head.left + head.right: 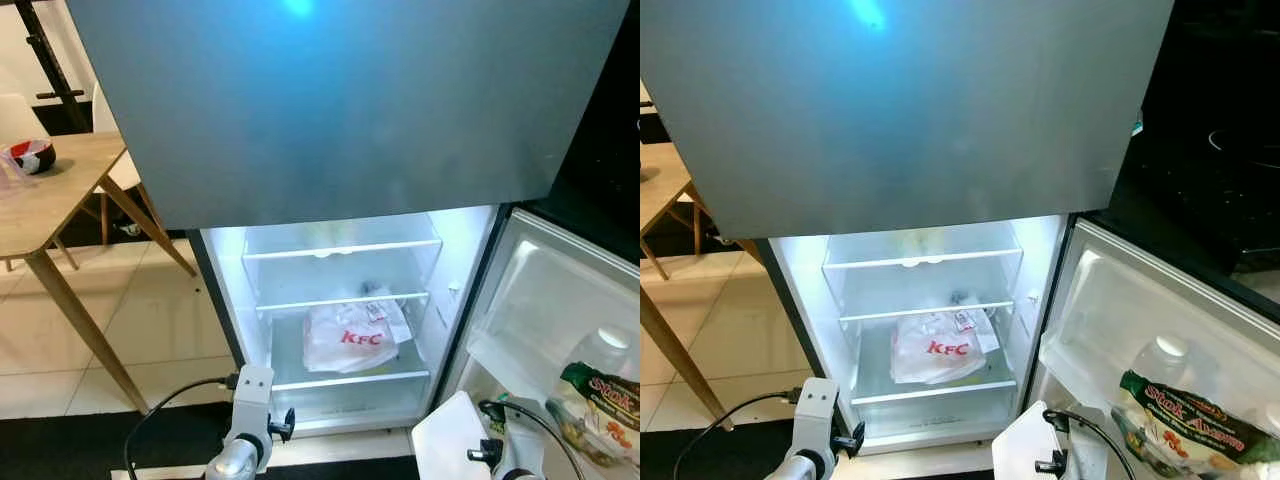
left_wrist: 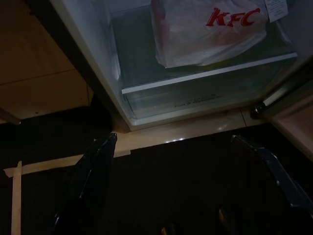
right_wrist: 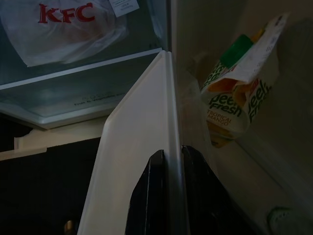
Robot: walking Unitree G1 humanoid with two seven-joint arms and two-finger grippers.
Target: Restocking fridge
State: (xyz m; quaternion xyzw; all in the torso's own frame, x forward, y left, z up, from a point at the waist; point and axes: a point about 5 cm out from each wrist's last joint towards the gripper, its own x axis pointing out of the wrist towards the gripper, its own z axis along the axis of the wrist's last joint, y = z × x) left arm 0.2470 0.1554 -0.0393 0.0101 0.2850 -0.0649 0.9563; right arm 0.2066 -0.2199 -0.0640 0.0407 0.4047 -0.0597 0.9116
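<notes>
Right gripper (image 3: 168, 161): 2 black fingers pinched narrow on the edge of a white panel, holding it. Left gripper (image 2: 195, 161): spread wide, empty, low before the fridge (image 1: 340, 310) opening. Ahead of and above the left gripper: KFC bag (image 1: 352, 335) flat on the lower glass shelf (image 1: 350, 380), upper shelves bare. Door pocket beside the right gripper: juice carton (image 3: 239, 93), snack bag (image 1: 600, 405), bottle (image 1: 605, 345). Judged: left arm free and nearer the shelves.

The freezer door (image 1: 330, 100) hides the fridge's top. A bowl (image 1: 30, 155) on the table (image 1: 50, 200) is cut by the picture's left edge. The snack bag (image 1: 605, 410) in the door shelf runs off the right edge, its print partly readable.
</notes>
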